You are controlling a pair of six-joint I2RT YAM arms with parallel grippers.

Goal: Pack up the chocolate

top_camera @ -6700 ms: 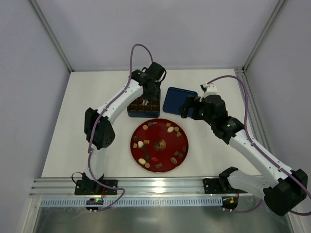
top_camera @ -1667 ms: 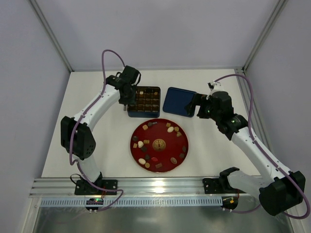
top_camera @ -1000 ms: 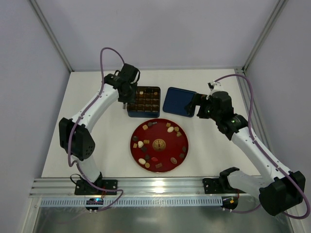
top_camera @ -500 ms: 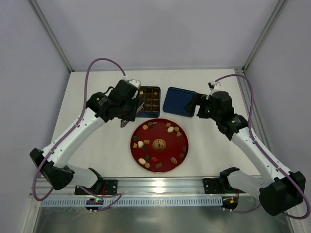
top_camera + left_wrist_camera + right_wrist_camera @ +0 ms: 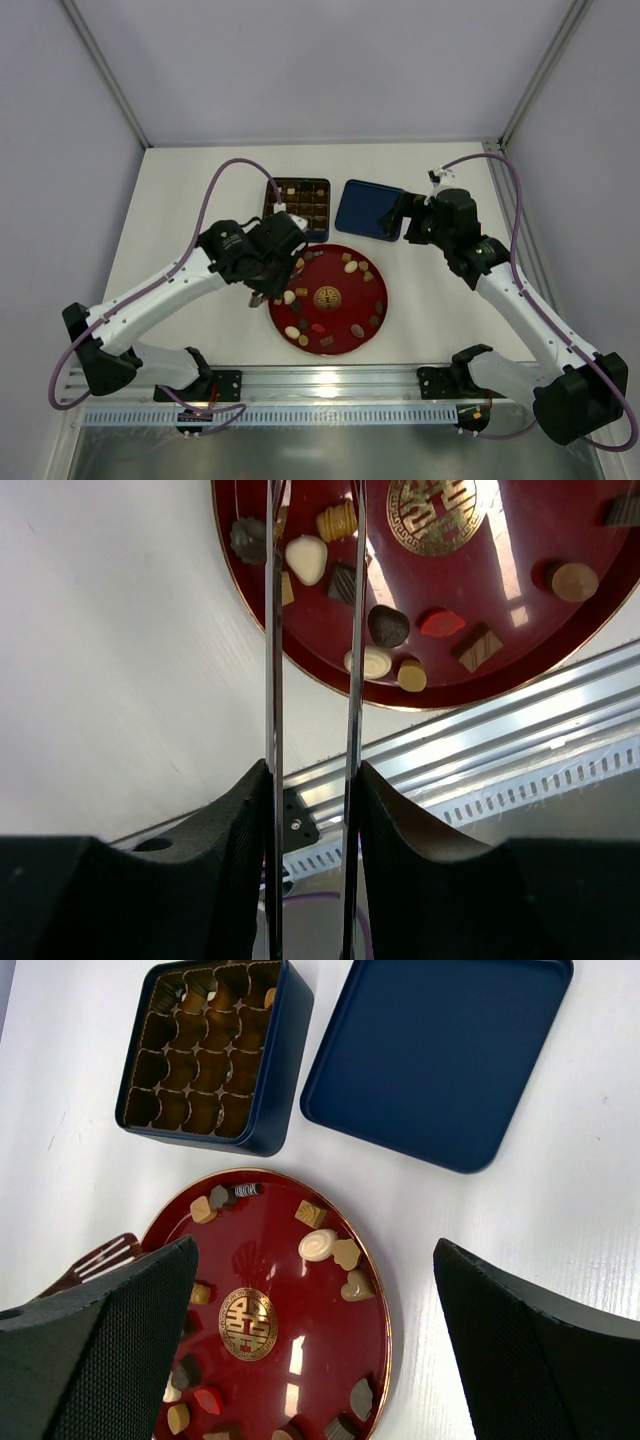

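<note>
Several small dark, tan and cream chocolates (image 5: pixel 351 267) lie scattered on the round red plate (image 5: pixel 340 285). They also show in the left wrist view (image 5: pixel 306 558) and the right wrist view (image 5: pixel 318 1244). My left gripper (image 5: pixel 272 280) is shut on thin metal tongs (image 5: pixel 353 630) and hovers over the plate's left edge (image 5: pixel 500 590). The tong arms stand apart, and I see nothing between them. The tong tip shows in the right wrist view (image 5: pixel 100 1257). My right gripper (image 5: pixel 395 222) is open and empty (image 5: pixel 315 1250), high at the lid's right edge.
The dark blue box (image 5: pixel 318 234) with a gold grid (image 5: pixel 285 1060) stands behind the plate with a few pieces in its far cells. Its blue lid (image 5: pixel 365 208) lies to the right (image 5: pixel 435 1055). An aluminium rail (image 5: pixel 320 385) runs along the near edge.
My left arm has swung from the box's left side down and forward; its gripper with the tongs is now over the plate's left edge. The right arm has stayed still.
</note>
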